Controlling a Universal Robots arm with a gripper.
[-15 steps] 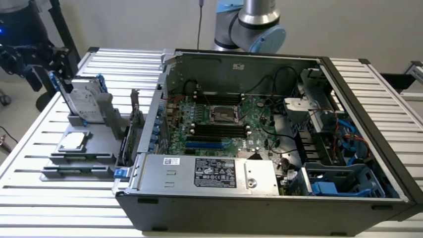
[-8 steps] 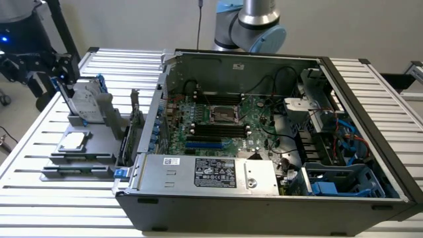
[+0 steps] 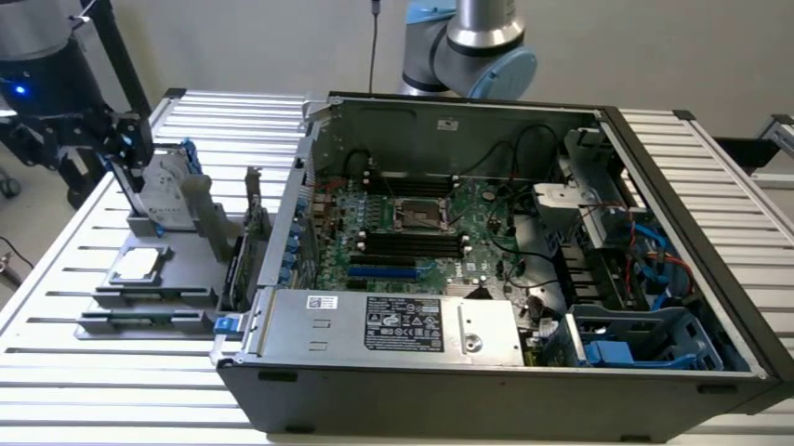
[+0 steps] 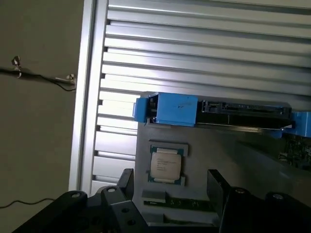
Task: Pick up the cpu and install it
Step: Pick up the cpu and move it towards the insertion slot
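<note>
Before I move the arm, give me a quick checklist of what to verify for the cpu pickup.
1. Jaws open, nothing held: ok.
2. cpu lying flat in its grey holder, top unobstructed: ok.
3. cpu between the jaws in the wrist view: ok.
4. Blue-bracketed drive apart from the cpu: ok.
5. Computer case open, socket in view: ok.
6. Socket empty, frame raised: cannot tell.

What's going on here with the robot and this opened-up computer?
The robot's hand hangs open above the cpu, which lies flat in a grey holder on the slatted table beside the open computer case. In the wrist view the chip lines up between the two fingers, but nothing is gripped. The cpu has not been picked up yet, and the motherboard socket inside the case waits for it.
</note>
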